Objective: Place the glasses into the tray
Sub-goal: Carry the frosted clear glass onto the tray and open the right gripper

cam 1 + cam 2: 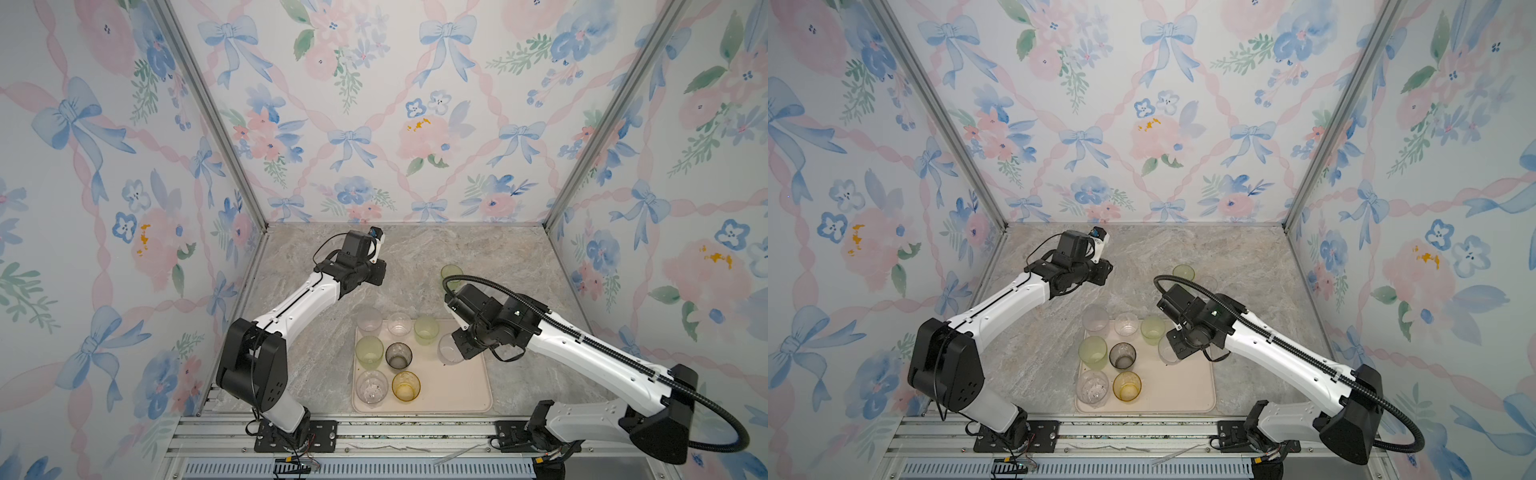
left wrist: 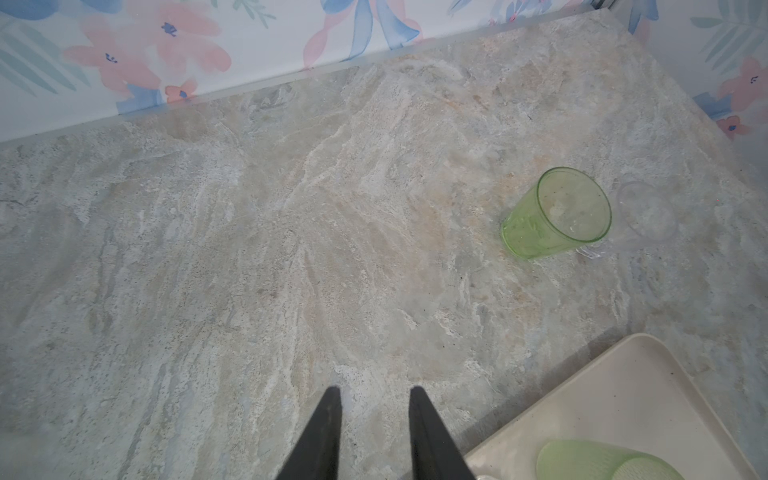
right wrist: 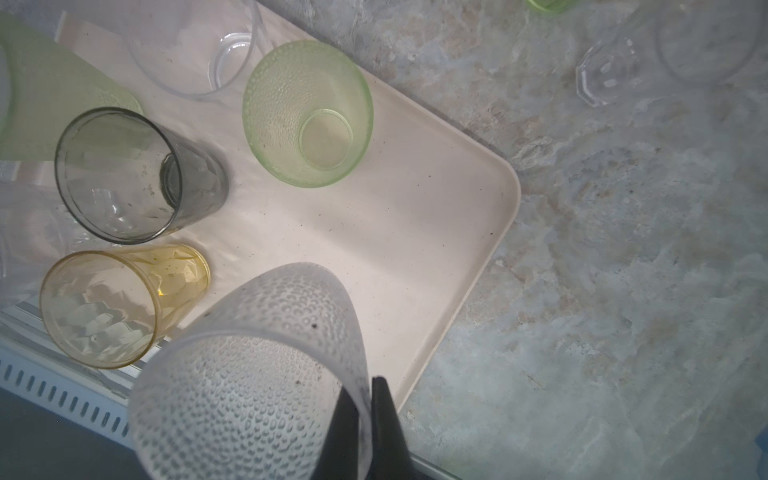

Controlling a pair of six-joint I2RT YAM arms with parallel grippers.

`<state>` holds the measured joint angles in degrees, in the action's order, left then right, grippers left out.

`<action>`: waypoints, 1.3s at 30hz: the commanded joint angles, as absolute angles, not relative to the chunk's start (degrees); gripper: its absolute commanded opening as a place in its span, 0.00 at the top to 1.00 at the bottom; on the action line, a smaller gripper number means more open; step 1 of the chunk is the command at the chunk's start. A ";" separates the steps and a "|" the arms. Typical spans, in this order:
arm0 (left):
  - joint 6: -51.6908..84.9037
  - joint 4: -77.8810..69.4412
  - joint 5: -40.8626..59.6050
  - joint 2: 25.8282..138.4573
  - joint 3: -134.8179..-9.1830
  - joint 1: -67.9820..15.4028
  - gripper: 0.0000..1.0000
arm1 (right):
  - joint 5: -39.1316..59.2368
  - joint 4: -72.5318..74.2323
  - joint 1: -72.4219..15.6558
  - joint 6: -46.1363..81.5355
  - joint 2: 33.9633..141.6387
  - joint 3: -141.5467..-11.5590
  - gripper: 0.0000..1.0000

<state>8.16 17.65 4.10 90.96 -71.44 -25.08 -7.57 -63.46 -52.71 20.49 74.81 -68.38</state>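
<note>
Frosted and dimpled, the held glass (image 3: 249, 395) has its long axis near vertical, mouth up, base toward the tray (image 3: 415, 208). We place it over the tray's 2 o'clock area, at 3 o'clock of the smoky grey glass (image 1: 399, 355); whether its base touches the tray floor we cannot tell. The smoky grey glass, the amber glass (image 1: 406, 385) at its 6 o'clock and the pale green dimpled glass (image 1: 426, 329) at its 1 o'clock stand upright in the tray, mouths up.

In both top views the right wrist (image 1: 490, 316) hides the right gripper (image 3: 365, 386) and part of the held glass. A frosted glass (image 1: 369, 319) stands at the tray's 11 o'clock corner; on or off the rim, we cannot tell. At the tray's 12 o'clock a green glass (image 2: 557, 212) stands upright on the marble table (image 2: 291, 249); the clear glass (image 2: 644, 216) just beside it is barely legible.

The right gripper is clamped on the held glass's wall, one finger inside the rim, one outside. The left gripper (image 2: 375, 392) is empty, jaws partly apart, above the table beyond the tray's 11 o'clock corner.
</note>
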 commanded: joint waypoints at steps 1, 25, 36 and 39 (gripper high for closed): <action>8.88 16.96 4.01 89.43 -70.84 -24.71 0.69 | -8.27 -61.89 -55.00 22.88 77.65 -67.07 1.00; 8.00 17.05 3.90 88.20 -68.82 -24.00 0.68 | -3.90 -48.99 -53.38 21.99 90.79 -65.09 1.00; 7.88 17.05 4.05 87.89 -68.41 -23.64 0.68 | -2.98 -48.63 -51.86 21.18 92.46 -64.93 0.97; 7.82 17.04 4.04 87.95 -68.38 -23.69 0.68 | -2.88 -48.54 -51.69 20.94 92.55 -65.04 0.91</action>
